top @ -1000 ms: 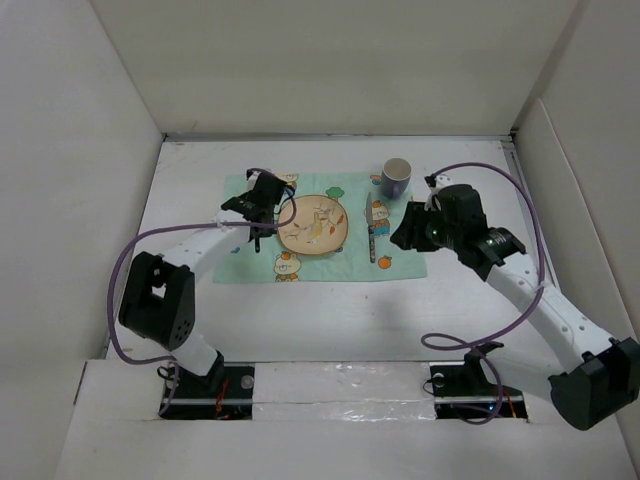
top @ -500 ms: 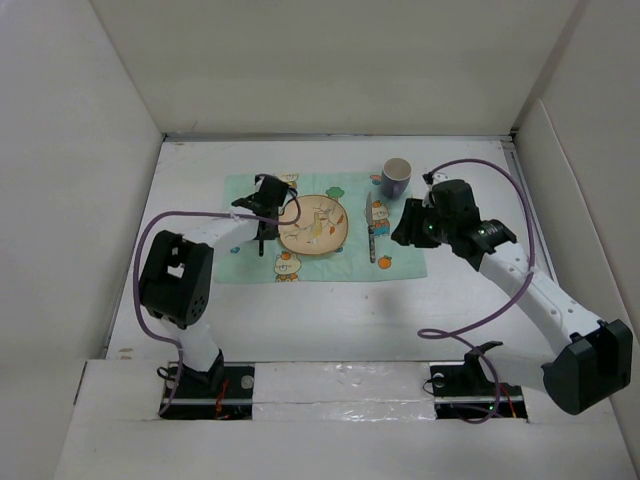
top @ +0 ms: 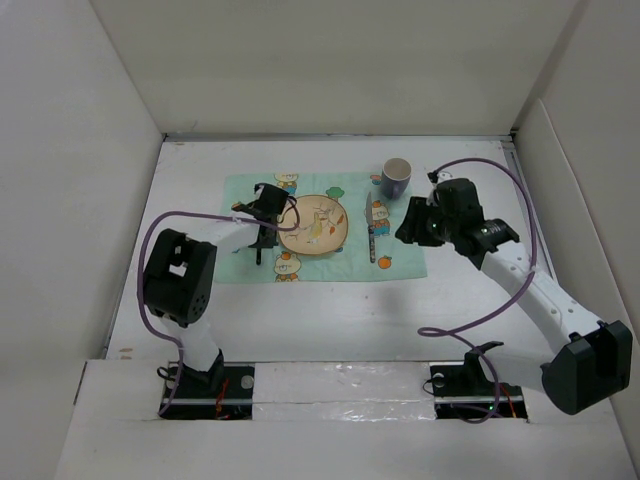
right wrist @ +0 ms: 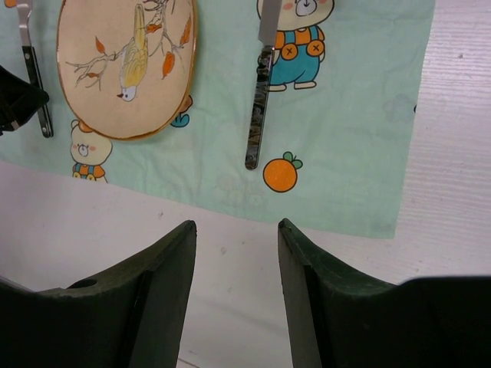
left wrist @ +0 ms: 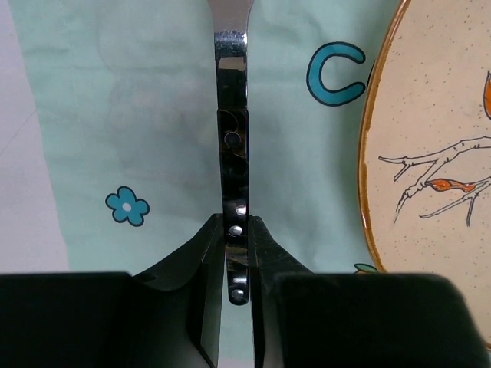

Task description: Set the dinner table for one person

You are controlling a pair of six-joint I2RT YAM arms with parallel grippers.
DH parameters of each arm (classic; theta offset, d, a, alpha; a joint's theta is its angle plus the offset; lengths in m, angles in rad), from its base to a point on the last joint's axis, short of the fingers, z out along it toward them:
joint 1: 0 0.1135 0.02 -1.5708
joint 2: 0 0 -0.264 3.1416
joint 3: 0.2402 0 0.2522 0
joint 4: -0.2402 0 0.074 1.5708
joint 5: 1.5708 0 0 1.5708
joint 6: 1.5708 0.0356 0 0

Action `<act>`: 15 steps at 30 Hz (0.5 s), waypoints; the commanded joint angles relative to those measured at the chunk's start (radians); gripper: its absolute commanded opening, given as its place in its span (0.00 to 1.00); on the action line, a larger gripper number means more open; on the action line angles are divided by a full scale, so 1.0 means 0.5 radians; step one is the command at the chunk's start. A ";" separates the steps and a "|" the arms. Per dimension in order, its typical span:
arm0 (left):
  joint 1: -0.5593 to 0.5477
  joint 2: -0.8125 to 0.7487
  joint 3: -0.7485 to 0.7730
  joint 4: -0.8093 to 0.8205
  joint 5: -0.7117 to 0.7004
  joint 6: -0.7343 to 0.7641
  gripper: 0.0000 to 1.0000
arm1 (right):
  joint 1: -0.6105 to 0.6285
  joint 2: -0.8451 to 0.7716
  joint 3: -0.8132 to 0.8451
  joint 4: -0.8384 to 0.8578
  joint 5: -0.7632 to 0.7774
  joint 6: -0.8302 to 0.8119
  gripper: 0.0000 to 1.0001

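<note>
Placement of cutlery was what I judged to be in hand. My left claw (left wrist: 235, 230) was pinching the black-handled steel utensil (left wrist: 232, 146) low on its riveted handle. I took it for a fork, though its head ran out of the wrist view.

Over the last second that claw had come down toward the desk, at the left side of the round beige speckled plate with the painted bird (top: 313, 224). It carried the utensil with it while the left elbow folded inward. The handle now lay parallel to the plate's rim, just beside it and apart from it, over the mint-green cloth placemat with cartoon animals (top: 330, 265). Whether the steel was already resting on the cloth I could not tell.

My right claw (right wrist: 235, 224) was spread and empty, hanging over the placemat's near right corner, and it had barely shifted. Ahead of it the steel knife with the dark handle (right wrist: 258, 107) lay right of the plate, and the blue-grey mug (top: 396, 178) stood on the placemat's far right corner.

The large white matte desk (top: 330, 320) filled the floor of the enclosure in front of the arm bases, with the placemat toward the middle of its far edge. With plate, knife and mug placed, I reckoned only the release on the left remained.
</note>
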 commanded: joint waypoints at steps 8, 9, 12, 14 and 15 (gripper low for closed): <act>-0.002 0.074 0.048 0.045 -0.095 0.030 0.00 | -0.064 -0.003 0.019 0.025 -0.033 -0.067 0.52; -0.002 0.080 0.045 0.045 -0.098 0.024 0.00 | -0.064 -0.006 0.016 0.028 -0.033 -0.064 0.52; -0.002 0.095 0.054 0.036 -0.147 -0.004 0.04 | -0.082 -0.006 0.022 0.022 -0.042 -0.073 0.52; -0.002 0.092 0.075 0.020 -0.171 -0.007 0.14 | -0.101 -0.009 0.029 0.016 -0.051 -0.077 0.52; -0.002 0.077 0.084 0.011 -0.183 -0.016 0.18 | -0.101 -0.009 0.029 0.016 -0.054 -0.080 0.52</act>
